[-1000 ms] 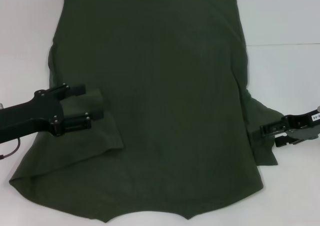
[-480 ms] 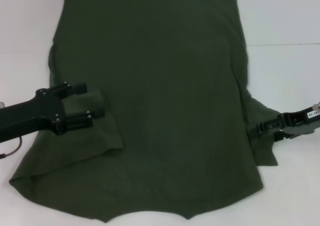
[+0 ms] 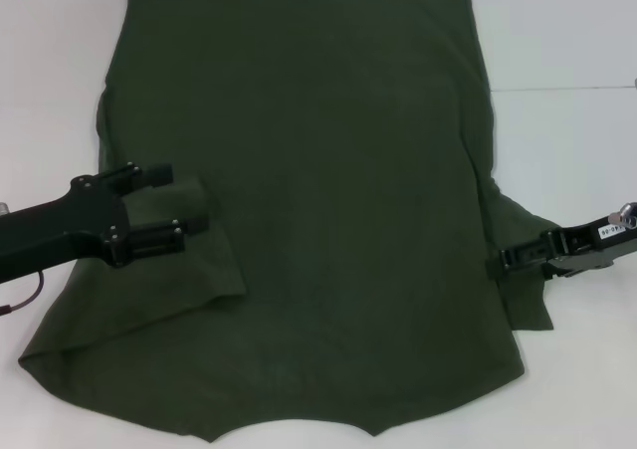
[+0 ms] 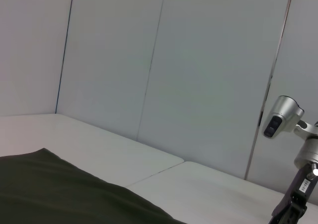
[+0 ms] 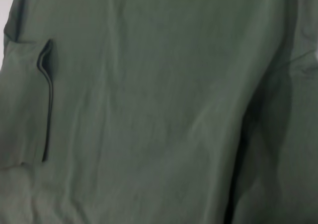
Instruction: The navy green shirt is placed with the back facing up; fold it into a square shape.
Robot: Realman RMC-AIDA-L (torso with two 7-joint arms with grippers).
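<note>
the navy green shirt (image 3: 318, 200) is lying spread flat across a white table (image 3: 567, 41), filling most of the head view, with its straight hem along the far side and the notched neckline edge at the near side. its left sleeve (image 3: 169, 260) is lying folded inward over the body of the shirt, forming a slanted flap with a clear lower edge.

the left gripper (image 3: 174, 205) is reaching in from the left side and sitting over that folded sleeve, its two black fingers (image 3: 149, 177) standing wide apart – nothing is showing between them, and the fabric is lying flat beneath.

the right gripper (image 3: 503, 260) is reaching in low from the right edge, its tip meeting the shirt's right side where the right sleeve (image 3: 523, 240) is sticking out onto the table. the fingers are standing wide open at the cloth, and they are not pinching the fabric.

the left wrist view is showing the shirt's dark edge (image 4: 74, 194) lying on the table, pale wall panels (image 4: 198, 75) behind it, and the right arm (image 4: 295, 184) standing well apart at the far side. the right wrist view is filled with the wrinkled green fabric (image 5: 159, 110) – a dark fold line is running along one side.
</note>
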